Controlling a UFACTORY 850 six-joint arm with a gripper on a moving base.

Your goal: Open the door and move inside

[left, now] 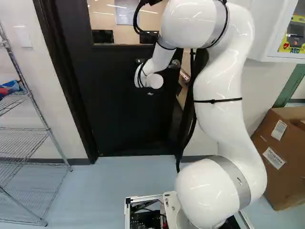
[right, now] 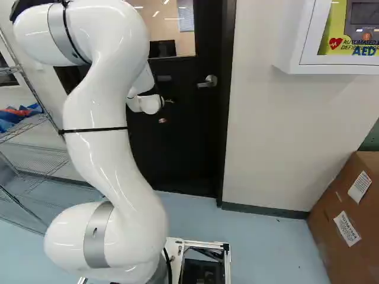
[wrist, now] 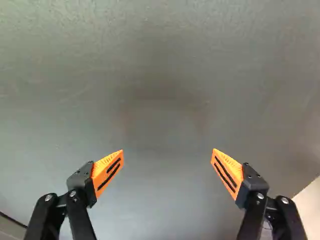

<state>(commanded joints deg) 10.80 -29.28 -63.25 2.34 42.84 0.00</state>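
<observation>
Facing one door [left: 119, 119] with one lever handle [right: 207, 81], one gripper [wrist: 167, 173] spreads two fingers [wrist: 109, 170] wide.

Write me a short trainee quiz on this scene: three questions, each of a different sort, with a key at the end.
1. Multiple choice. In the wrist view, how do the fingers of the hand stand?
a) shut together
b) wide apart
c) crossed

2. True or false. In the right base view, the white cabinet hangs on the wall to the right of the dark door.

3. Fill in the blank. In the left base view, the wire shelving stands on the ____ side of the door.

Key: 1 b; 2 true; 3 left
</observation>
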